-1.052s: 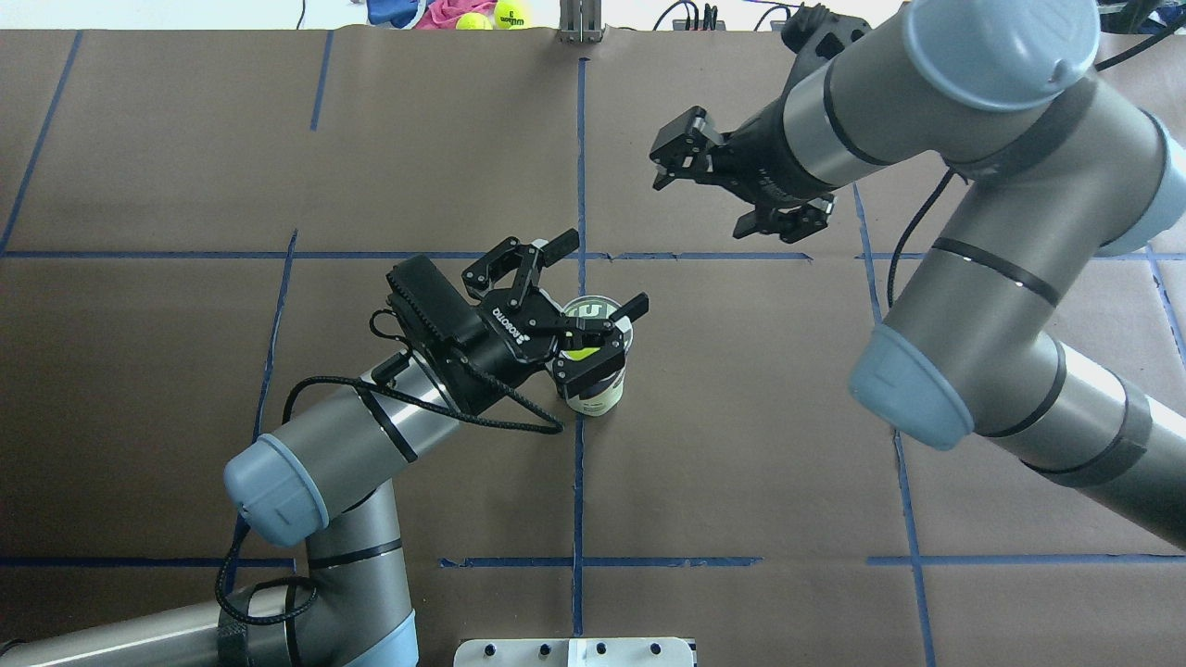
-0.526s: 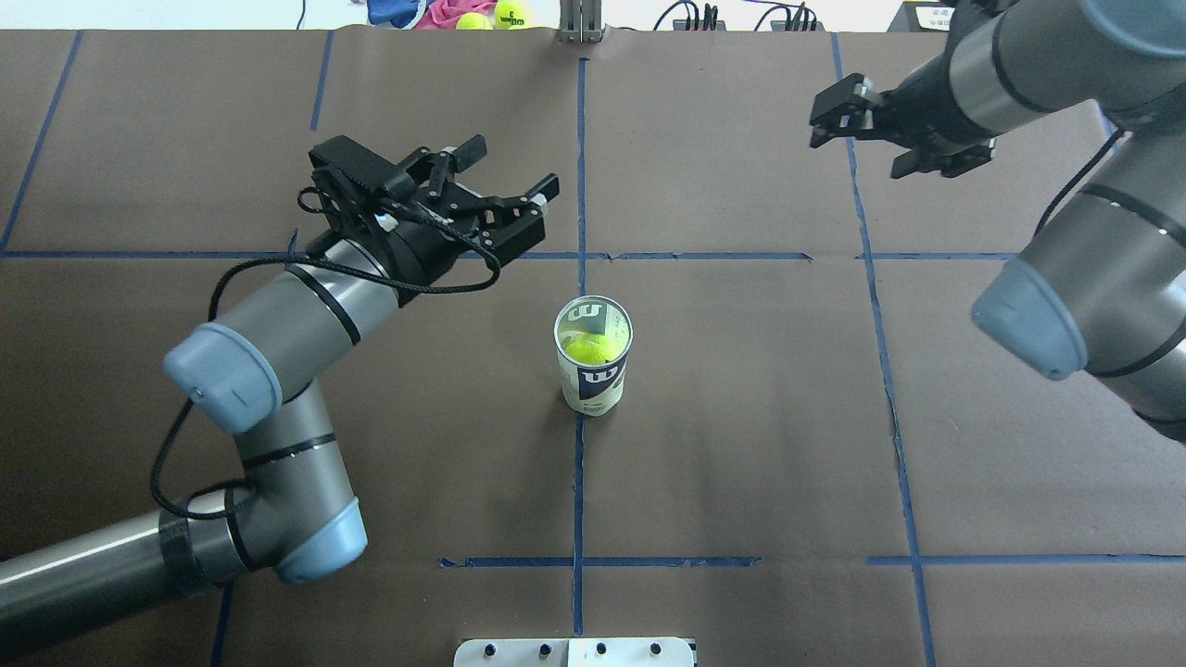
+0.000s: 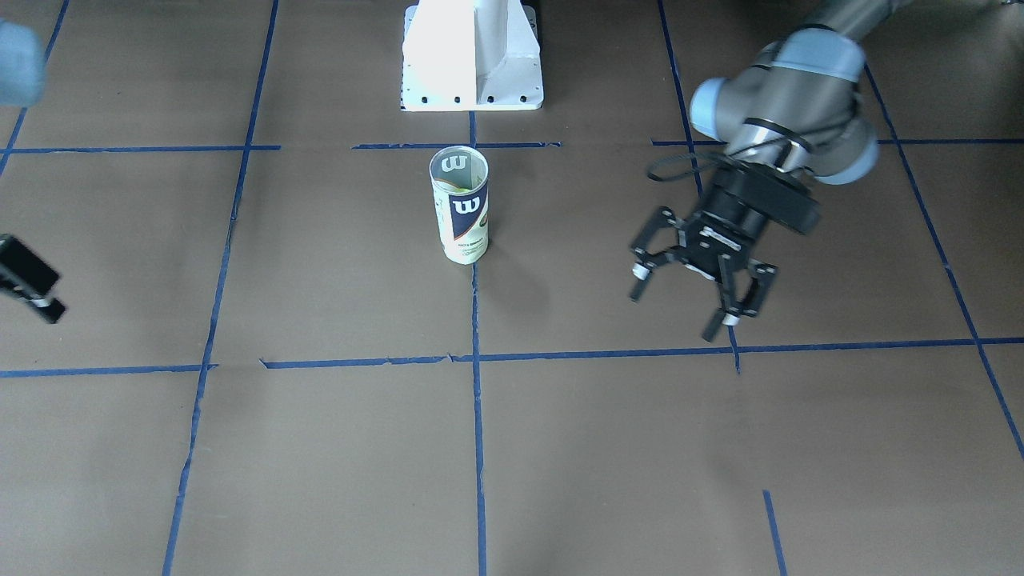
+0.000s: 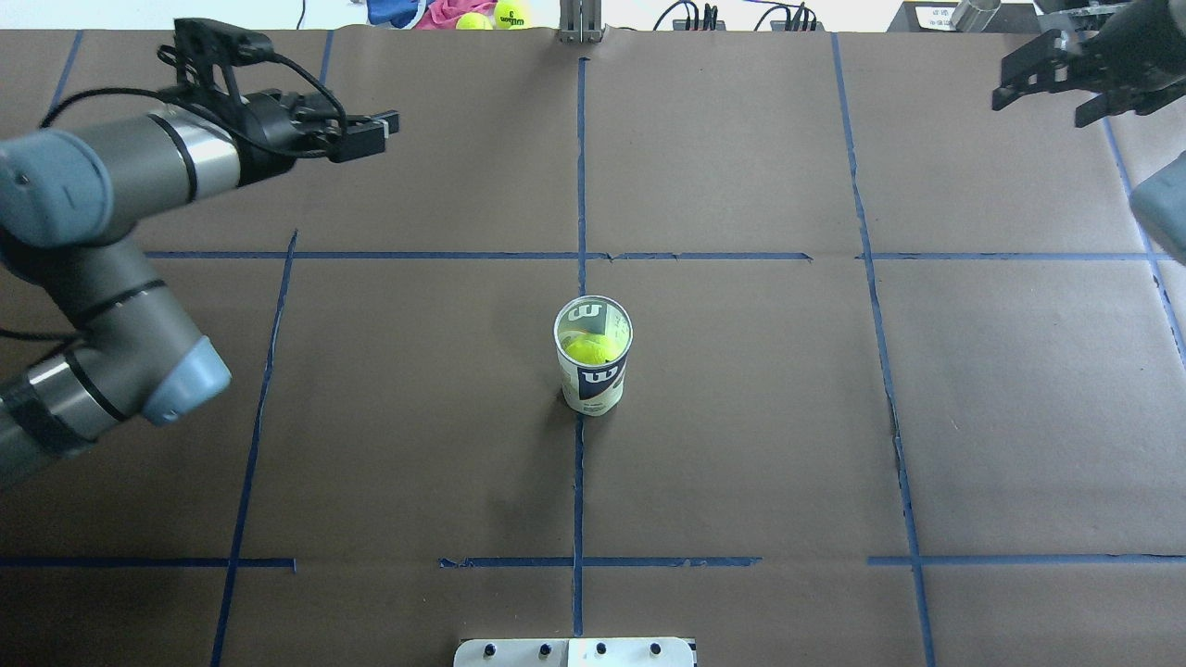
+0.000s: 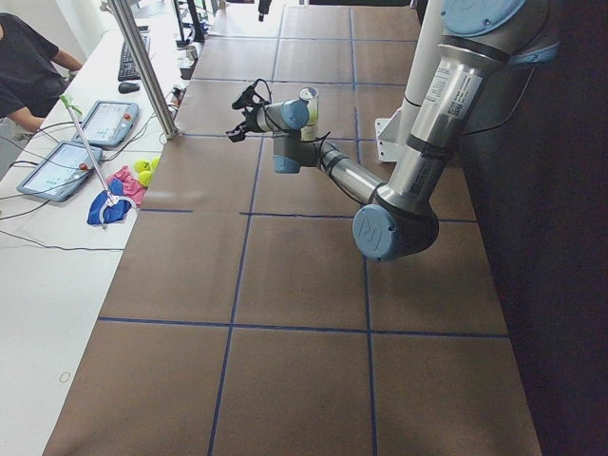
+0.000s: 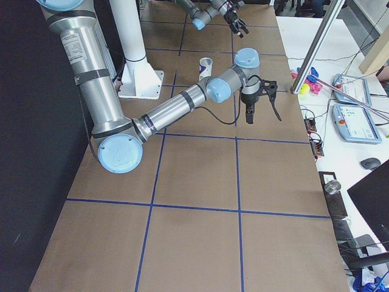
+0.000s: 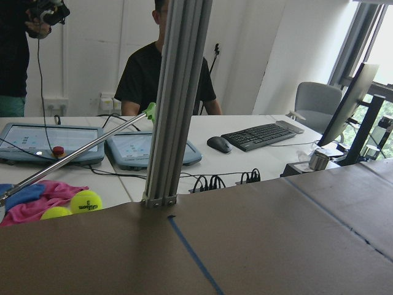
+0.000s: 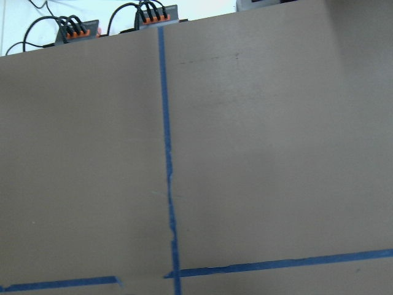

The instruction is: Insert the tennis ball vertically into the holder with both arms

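Nearest the robot, you have the white pedestal base (image 4: 574, 651) at the edge of the brown paper-covered table (image 4: 760, 435), which blue tape lines (image 4: 578, 482) split into squares.

At mid-table the holder (image 4: 596, 375), a clear Wilson can, stands upright on the centre tape line with its top open. The tennis ball (image 4: 586, 349) is inside it, and you can see it down through the mouth. Nothing touches the can, and both grippers are well apart from it.

Farther out on the robot's left, the left gripper (image 3: 676, 314) hangs above the table. Its 2 fingers are spread wide and hold nothing, and a black cable (image 4: 310, 83) loops over its wrist. On the opposite side, at the far corner, the right gripper (image 4: 1040, 106) has its jaws parted and is just as empty. Its wrist camera looks down on bare paper and a tape crossing, with 2 power strips (image 8: 77, 29) at the table's far edge.

Beyond that edge an aluminium post (image 7: 178, 104) rises from the table's rim. Behind it on the white desk you can see 2 spare tennis balls (image 7: 73, 206) lying on a pink cloth (image 7: 37, 200). There are also 2 tablets (image 7: 98, 144), a mouse (image 7: 218, 144) and a keyboard (image 7: 264, 135). A person in a black shirt (image 7: 147, 77) sits at the desk.
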